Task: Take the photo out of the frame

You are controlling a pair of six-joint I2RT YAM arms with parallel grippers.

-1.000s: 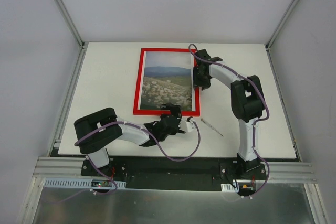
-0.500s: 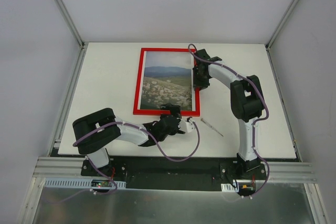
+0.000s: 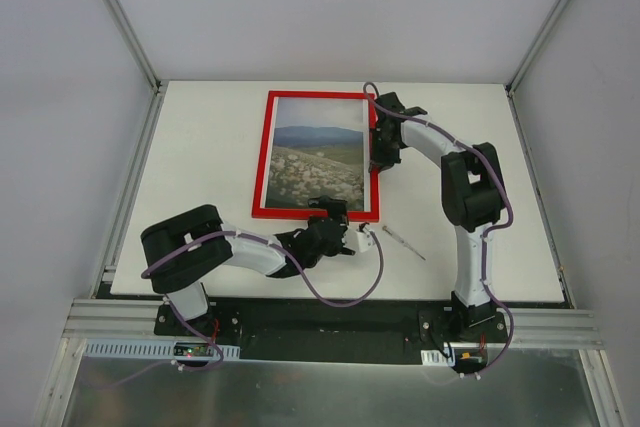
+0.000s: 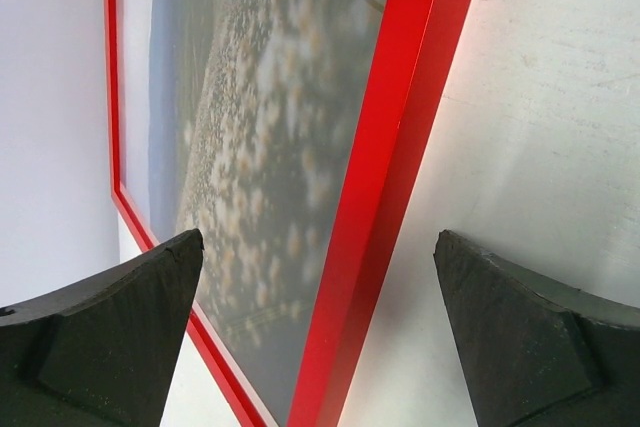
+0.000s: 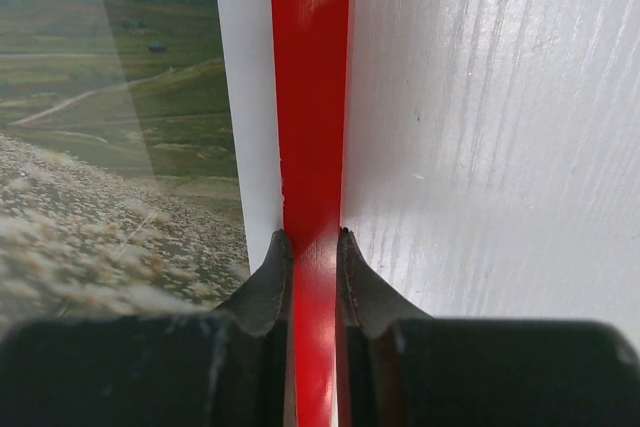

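The red frame [image 3: 262,157] lies face up on the white table [image 3: 200,147], with the landscape photo [image 3: 320,152] behind its pane. My right gripper [image 3: 380,152] is shut on the frame's right rail. In the right wrist view the gripper [image 5: 312,239] pinches the red rail [image 5: 310,97], with the photo [image 5: 110,127] to its left. My left gripper [image 3: 333,217] is open at the frame's near right corner. In the left wrist view the gripper [image 4: 315,257] straddles the red rail [image 4: 400,147] without touching it. The photo [image 4: 260,117] shows behind that rail.
A thin metal tool [image 3: 405,243] lies on the table just right of the left gripper. The left arm's purple cable loops over the near edge of the table. Metal rails border the table on the left and right.
My right gripper and the frame's right rail have shifted very slightly. The left arm has barely moved.
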